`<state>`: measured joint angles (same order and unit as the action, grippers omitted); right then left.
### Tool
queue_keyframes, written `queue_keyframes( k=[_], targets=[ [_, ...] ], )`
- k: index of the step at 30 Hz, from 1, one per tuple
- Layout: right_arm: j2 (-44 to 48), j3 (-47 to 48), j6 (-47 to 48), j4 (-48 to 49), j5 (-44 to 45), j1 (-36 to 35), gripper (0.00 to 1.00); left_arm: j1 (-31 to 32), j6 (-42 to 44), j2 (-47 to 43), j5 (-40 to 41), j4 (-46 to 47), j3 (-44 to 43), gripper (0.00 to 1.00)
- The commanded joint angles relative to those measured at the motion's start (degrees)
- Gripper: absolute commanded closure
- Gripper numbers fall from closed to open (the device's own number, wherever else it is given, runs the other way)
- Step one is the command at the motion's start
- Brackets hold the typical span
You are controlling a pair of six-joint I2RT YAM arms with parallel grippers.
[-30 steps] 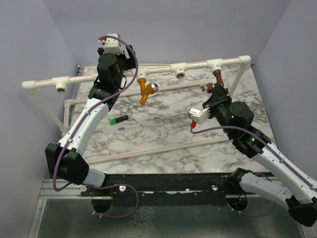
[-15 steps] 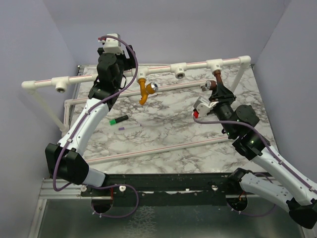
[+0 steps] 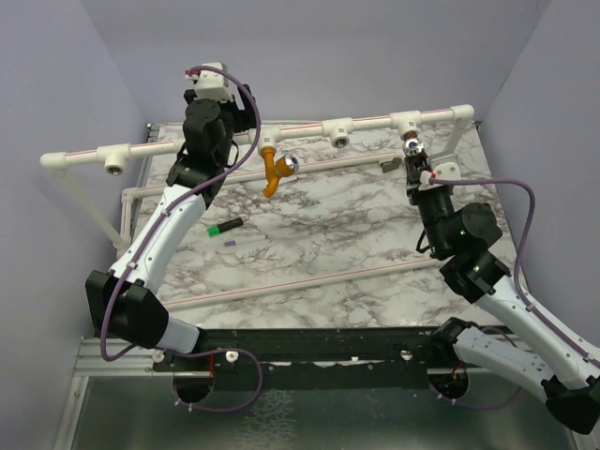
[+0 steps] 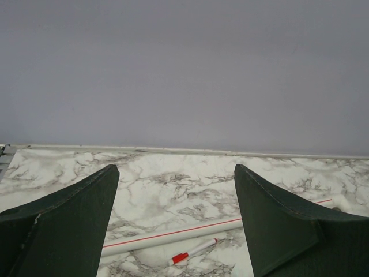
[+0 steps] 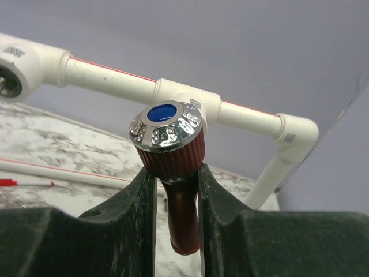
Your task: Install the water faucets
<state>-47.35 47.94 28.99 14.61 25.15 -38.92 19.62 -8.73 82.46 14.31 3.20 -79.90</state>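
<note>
The dark reddish-brown faucet (image 5: pixel 183 213), with a silver knob with a blue centre, stands upright between the fingers of my right gripper (image 5: pixel 174 173), which is shut on it. In the top view my right gripper (image 3: pixel 415 164) holds this faucet (image 3: pixel 411 149) just below the rightmost white T-fitting (image 3: pixel 407 120) of the pipe rail; whether they touch I cannot tell. The orange-yellow faucet (image 3: pixel 274 171) with its silver knob hangs from another T-fitting (image 3: pixel 269 142) on the rail. My left gripper (image 4: pixel 176 170) is open and empty, raised at the back left (image 3: pixel 239 111), apart from the orange faucet.
A white pipe rail (image 3: pixel 169 147) on legs spans the back of the marble table (image 3: pixel 319 234). A lower pipe (image 4: pixel 173 236) lies on the table with a red marker (image 4: pixel 193 252) beside it. A green marker (image 3: pixel 225 226) lies left of centre. Purple walls close in on three sides.
My right gripper has made a quarter turn with the brown faucet, staying just under the rightmost T-fitting. The left arm has not moved.
</note>
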Motion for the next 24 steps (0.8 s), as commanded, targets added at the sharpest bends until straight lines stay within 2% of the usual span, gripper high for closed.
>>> queue_keyframes(
  k=[1,7,11,17,21,24],
  targets=[
    [0.33,-1.53,-23.69,8.73,5.67,-0.63,0.99,1.82,0.44,4.3,-4.66,-14.98,3.08,0.17],
    [1.55,-2.88,-37.52,10.5,12.54,-0.63,0.99,2.0,-0.21,7.07,-4.93,-19.88,-1.88,0.17],
    [1.96,-2.97,-46.66,9.36,15.7,-0.63,0.99,1.99,-0.32,6.61,-4.66,-20.46,-1.11,0.17],
    [2.72,-1.15,-66.47,0.63,21.12,-0.63,0.99,2.0,-0.13,5.73,-4.31,-19.9,1.15,0.17],
    [3.64,-1.17,-75.85,-2.39,22.88,-0.63,0.99,2.0,-0.39,5.53,-5.1,-19.57,1.59,0.17],
    [3.51,1.03,-84.74,-9.58,24.61,-0.63,0.99,2.0,-0.53,5.16,-5.35,-19.56,1.7,0.17]
  ],
)
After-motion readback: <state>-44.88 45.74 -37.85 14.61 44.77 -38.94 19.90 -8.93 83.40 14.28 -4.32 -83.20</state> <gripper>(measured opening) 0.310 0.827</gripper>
